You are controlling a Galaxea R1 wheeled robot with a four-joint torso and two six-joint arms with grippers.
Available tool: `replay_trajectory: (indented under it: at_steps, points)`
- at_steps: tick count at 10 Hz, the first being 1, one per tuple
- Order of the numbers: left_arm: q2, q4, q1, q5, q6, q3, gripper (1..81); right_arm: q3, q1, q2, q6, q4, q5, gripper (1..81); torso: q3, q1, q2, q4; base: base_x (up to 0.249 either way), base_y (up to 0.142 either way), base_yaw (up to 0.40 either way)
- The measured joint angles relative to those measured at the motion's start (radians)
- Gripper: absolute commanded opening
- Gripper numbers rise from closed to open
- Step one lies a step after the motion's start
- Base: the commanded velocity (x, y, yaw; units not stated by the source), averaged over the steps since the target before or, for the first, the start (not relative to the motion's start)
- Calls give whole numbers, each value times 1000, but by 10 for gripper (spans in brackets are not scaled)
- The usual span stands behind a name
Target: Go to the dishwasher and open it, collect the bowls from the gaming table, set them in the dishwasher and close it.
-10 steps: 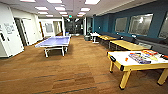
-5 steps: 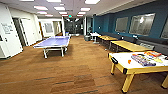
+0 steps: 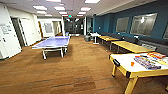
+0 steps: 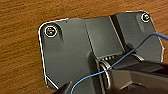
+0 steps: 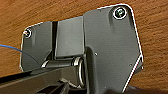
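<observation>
The gaming table (image 3: 125,70) stands at the near right in the head view, white-topped with a yellow edge and yellow legs. Colourful board-game boxes (image 3: 147,62) lie on it. A small orange-red bowl (image 3: 132,63) sits on the white top near the boxes, too small to make out in detail. The dishwasher is out of view. In each wrist view, the arm's dark plate hangs over the brown wood-pattern floor (image 4: 20,50) (image 5: 155,30).
A blue table-tennis table (image 3: 52,42) stands at the middle left. Yellow-topped low tables (image 3: 130,46) line the blue right wall, with a dark bench behind them. White walls and doors run along the left. Open wood-pattern floor (image 3: 82,65) stretches ahead toward a far corridor.
The whole head view has shifted a little. The gaming table now sits slightly lower and larger at the right, so the camera has moved forward.
</observation>
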Motion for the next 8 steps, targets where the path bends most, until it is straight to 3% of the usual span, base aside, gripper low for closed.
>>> replay_trajectory:
  at_steps: [8]
  points:
    - [0, 0, 0, 0, 0, 0, 811, 0, 0, 0, 0, 0, 2, 811, 0, 0, 0, 0, 192, 0, 0]
